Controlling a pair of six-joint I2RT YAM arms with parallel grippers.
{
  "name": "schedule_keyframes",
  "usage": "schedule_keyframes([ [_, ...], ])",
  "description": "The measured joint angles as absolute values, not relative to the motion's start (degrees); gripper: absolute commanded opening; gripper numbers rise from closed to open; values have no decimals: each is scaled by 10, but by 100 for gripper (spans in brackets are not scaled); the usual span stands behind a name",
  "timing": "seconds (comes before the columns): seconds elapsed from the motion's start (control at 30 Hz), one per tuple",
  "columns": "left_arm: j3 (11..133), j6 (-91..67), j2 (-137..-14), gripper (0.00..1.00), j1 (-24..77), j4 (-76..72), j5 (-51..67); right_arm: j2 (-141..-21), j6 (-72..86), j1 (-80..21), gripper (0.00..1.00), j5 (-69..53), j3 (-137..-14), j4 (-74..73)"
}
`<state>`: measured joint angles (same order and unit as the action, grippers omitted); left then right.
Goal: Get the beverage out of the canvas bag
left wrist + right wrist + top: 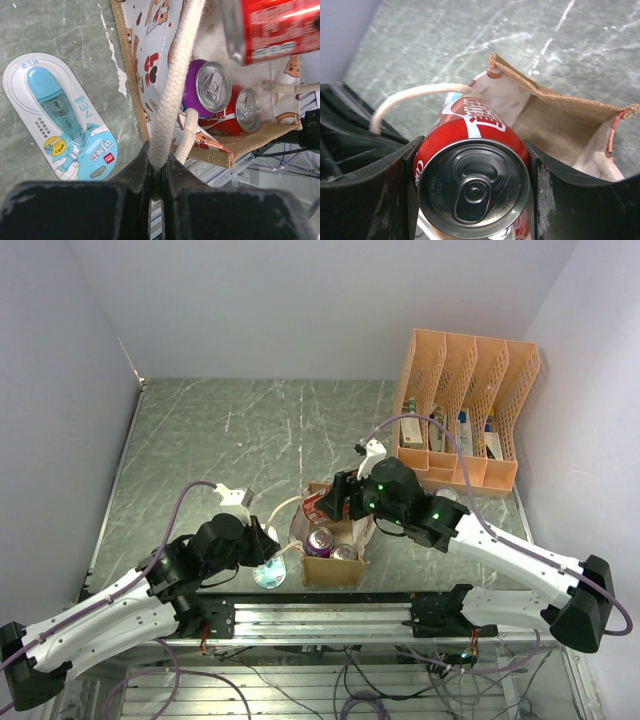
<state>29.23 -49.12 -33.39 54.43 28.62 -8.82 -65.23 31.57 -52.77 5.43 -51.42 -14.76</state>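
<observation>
Saw canvas bag [330, 570] at 6 o'clock on table [250, 440], purple can [320, 540] inside; right gripper [332, 502] with red can [317, 504] at its 12 o'clock, left gripper [268, 544] at 9 o'clock.

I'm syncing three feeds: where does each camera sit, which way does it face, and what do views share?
Top external: above and behind the bases, looking down on the table; left arm, right arm and canvas bag show.
Left wrist: on that wrist, looks down past the left gripper, shut on the bag's handle; purple can inside.
Right wrist: on that wrist, looks down past the right gripper, shut on the red can above the bag.
Shared: both wrist views show the red can and bag.
</observation>
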Motion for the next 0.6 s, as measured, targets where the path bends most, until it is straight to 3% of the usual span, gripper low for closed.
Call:
schedule_keyframes([
  [0.6,287,-496,-322,7,544,287,-88,-449,395,-507,0,-9,-480,-34],
])
